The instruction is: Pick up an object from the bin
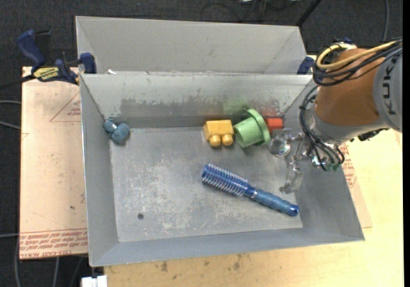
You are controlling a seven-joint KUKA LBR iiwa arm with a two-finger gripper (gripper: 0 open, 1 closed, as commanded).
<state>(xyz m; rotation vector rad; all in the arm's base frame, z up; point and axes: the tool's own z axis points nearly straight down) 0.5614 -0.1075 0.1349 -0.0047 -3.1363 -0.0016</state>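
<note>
My gripper (289,183) hangs at the right side of the bin, just above the handle end of a blue hairbrush (246,190) that lies slanted across the bin floor. Its bristled head points to the left. Up and to the left of the gripper, a green flanged cup-shaped thing (251,130) lies on its side near the back wall. A small orange-red piece (275,123) sits against its right side. A yellow block with two round knobs (219,132) rests against the green thing's left side.
A small blue-grey lump (118,131) lies in the back left corner. The left half and front of the bin floor are bare metal. The arm with its orange cover and cables comes in over the right rim.
</note>
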